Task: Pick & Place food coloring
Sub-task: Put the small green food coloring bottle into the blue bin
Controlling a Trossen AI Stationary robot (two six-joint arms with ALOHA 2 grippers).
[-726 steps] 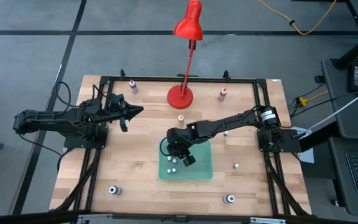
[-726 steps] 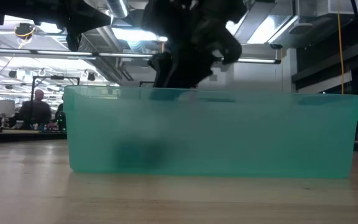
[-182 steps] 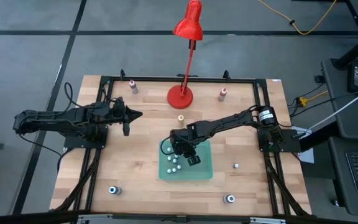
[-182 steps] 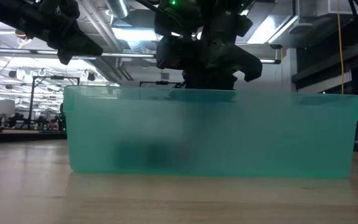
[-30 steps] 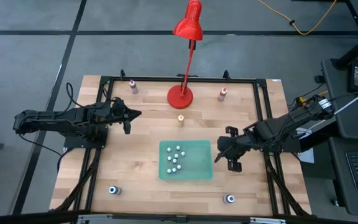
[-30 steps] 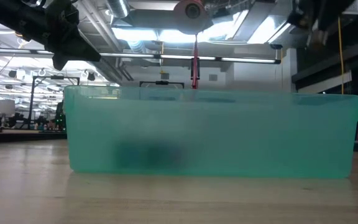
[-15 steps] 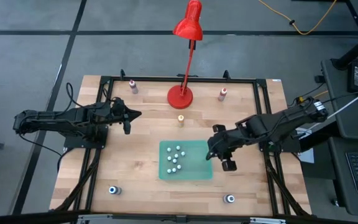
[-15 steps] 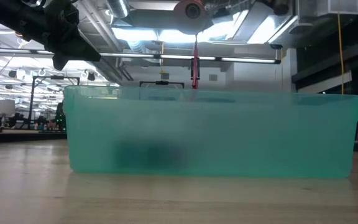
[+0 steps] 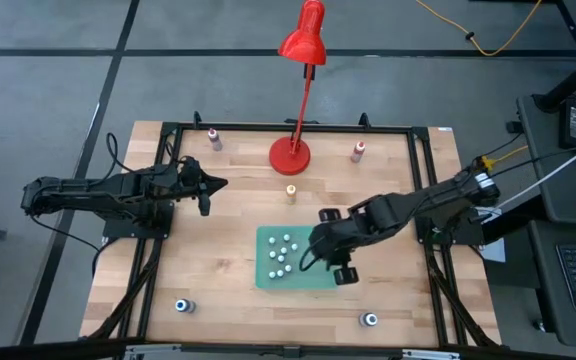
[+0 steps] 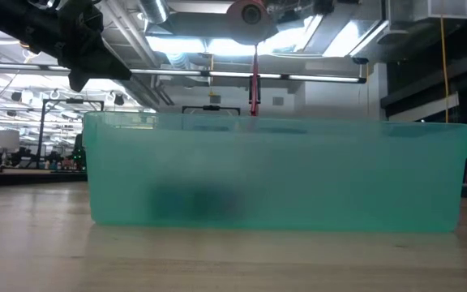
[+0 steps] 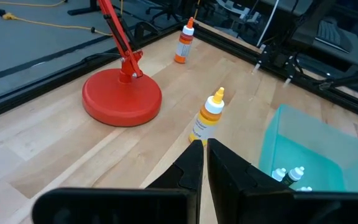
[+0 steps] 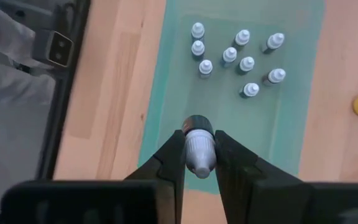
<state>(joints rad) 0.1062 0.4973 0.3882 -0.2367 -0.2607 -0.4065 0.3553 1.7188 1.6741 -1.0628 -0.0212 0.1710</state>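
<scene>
The right gripper point(image 12: 199, 163) holds a small white-capped bottle point(image 12: 199, 151) pinched above the green tray point(image 12: 291, 134), and releasing it from this height may topple the standing bottles point(image 12: 235, 59) there or let it roll out.

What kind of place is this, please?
Probably a robotics lab in an open office or workshop: a wooden table with a black frame carries two robot arms, cables run over the grey floor, and the low view shows ceiling pipes and distant desks.

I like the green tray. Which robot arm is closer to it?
The right. Its gripper hangs over the green tray, fingers holding a small bottle. The left gripper waits off beyond the tray's far-left corner, fingers shut.
</scene>
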